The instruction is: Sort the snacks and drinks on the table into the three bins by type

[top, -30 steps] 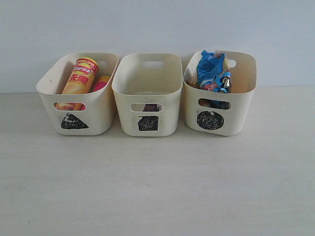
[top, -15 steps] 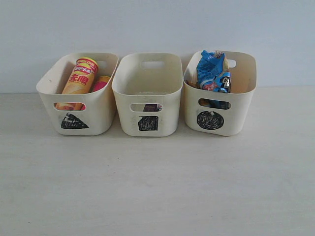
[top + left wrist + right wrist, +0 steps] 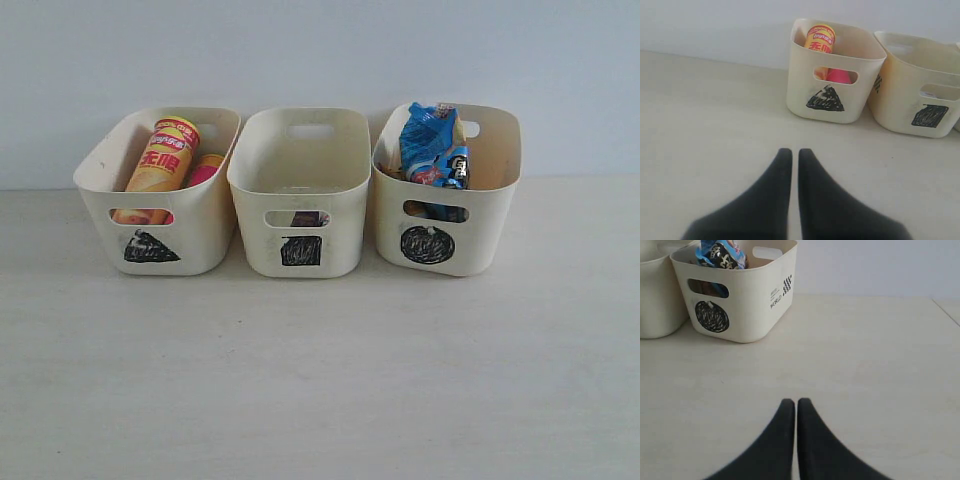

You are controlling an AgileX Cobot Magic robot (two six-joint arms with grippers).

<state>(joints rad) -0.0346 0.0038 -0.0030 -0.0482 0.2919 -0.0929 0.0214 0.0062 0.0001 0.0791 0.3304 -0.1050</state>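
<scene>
Three cream bins stand in a row at the back of the table. The left bin, marked with a triangle, holds a yellow chip can and a pink one. Through the handle slot of the middle bin, marked with a square, a dark carton shows; the other drinks are hidden. The right bin, marked with a circle, holds a blue-and-white bag. My left gripper is shut and empty above the bare table, short of the left bin. My right gripper is likewise shut and empty, short of the right bin.
A plain pale wall rises behind the bins. Neither arm shows in the exterior view. In the right wrist view the table's edge runs at the far side.
</scene>
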